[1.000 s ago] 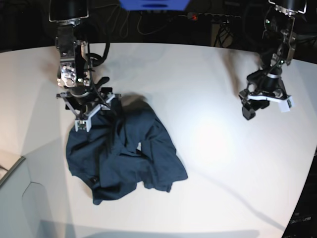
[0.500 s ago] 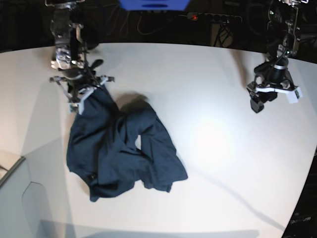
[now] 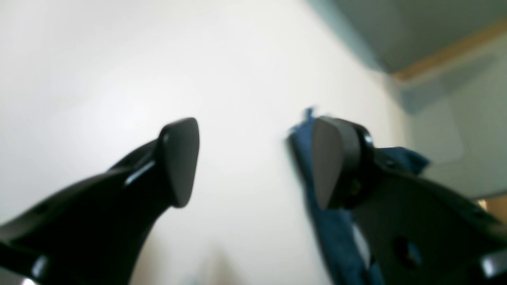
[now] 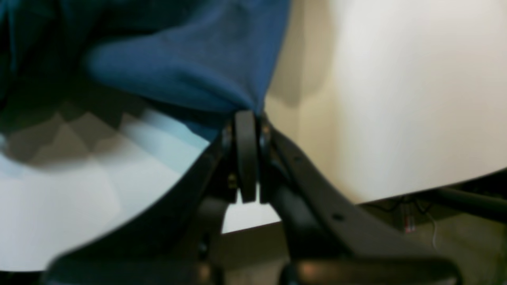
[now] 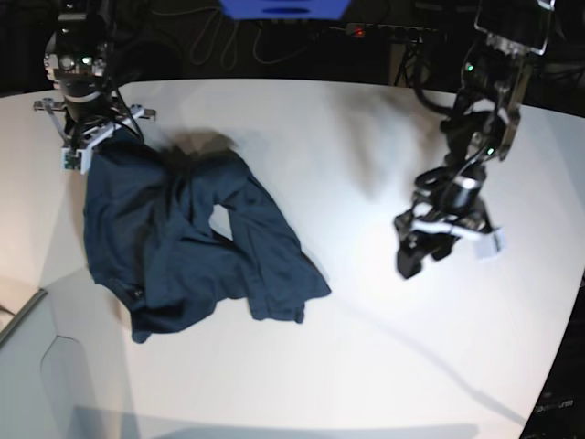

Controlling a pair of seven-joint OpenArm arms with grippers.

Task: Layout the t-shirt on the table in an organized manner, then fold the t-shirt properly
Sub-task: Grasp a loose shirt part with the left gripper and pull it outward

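a blue box (image 5: pixel 283 8) sits at the very top of the base view, in the dark behind the far edge of the counter (image 5: pixel 366 165). just to the right of the blue box is a black power strip (image 5: pixel 388 31) with a small red light. thin dark cables (image 5: pixel 215 41) hang to the left of the blue box. far below it, a pale grey panel (image 5: pixel 41 366) sits at the near left corner.
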